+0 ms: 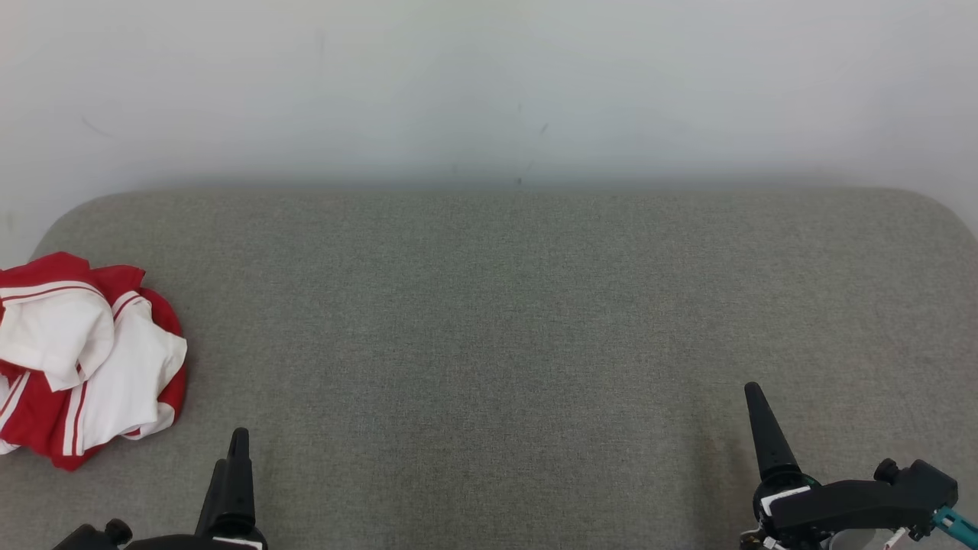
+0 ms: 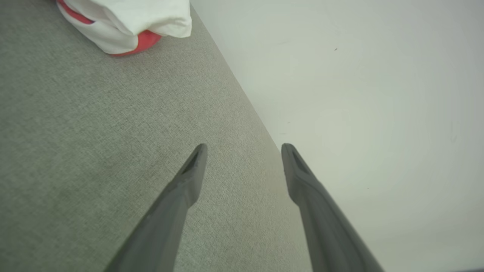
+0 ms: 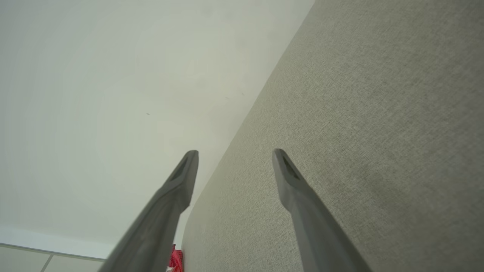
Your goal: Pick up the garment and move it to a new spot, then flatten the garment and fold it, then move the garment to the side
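Grey fabric surface (image 1: 489, 305) spreads before the robot. Nearest, the left gripper (image 2: 245, 147) and the right gripper (image 3: 235, 152) both hang with jaws spread wide, grasping nothing. Farther left, at the surface's edge, the red and white garment (image 1: 92, 359) sits crumpled, apart from both. For a good pick, I think the left gripper should descend on 1 raised fold and pinch deep. Behind stands a pale wall (image 1: 489, 92).

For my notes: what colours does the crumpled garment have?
The garment is red and white, with white stripes on the red; clearest in the head view.
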You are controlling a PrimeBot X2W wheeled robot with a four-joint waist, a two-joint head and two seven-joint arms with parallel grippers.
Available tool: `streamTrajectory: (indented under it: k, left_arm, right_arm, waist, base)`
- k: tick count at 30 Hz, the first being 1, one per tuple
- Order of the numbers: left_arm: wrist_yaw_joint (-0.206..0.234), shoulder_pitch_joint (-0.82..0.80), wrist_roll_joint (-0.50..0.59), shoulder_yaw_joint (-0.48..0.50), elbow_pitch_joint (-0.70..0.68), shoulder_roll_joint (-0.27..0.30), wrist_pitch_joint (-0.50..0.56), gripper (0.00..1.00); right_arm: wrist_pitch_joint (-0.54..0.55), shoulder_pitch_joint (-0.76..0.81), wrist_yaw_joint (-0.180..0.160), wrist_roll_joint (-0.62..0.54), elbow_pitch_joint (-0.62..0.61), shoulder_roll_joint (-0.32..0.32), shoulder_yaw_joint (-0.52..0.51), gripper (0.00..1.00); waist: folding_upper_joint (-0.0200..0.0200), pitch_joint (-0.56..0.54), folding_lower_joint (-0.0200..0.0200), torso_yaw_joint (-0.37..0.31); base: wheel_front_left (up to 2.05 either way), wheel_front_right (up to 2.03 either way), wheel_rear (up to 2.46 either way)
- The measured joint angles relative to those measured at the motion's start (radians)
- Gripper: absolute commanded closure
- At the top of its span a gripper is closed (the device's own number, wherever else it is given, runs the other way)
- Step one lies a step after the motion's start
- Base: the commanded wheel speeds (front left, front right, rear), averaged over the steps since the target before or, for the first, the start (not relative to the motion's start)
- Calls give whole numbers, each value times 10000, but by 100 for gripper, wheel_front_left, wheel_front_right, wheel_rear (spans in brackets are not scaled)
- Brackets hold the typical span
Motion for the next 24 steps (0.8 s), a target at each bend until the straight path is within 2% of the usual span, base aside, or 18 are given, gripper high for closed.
streamTrajectory:
  k: [11,17,24]
  left_arm:
    - [286,152,1941,-56,-199,2,-441,0]
    - [337,170,2711,-161,-276,4,-633,0]
    - [357,201,3519,-228,-353,8,-844,0]
  right_arm:
    - [-412,1,0,-1841,-330,-226,558,0]
    - [-635,16,0,-2600,-594,-437,913,0]
    - [-840,61,0,-3373,-825,-399,961,0]
  waist:
    - [0,48,0,-35]
    - [0,75,0,-39]
    - [0,109,0,-73]
  base:
    - [0,0,0]
    - [0,0,0]
    - [0,0,0]
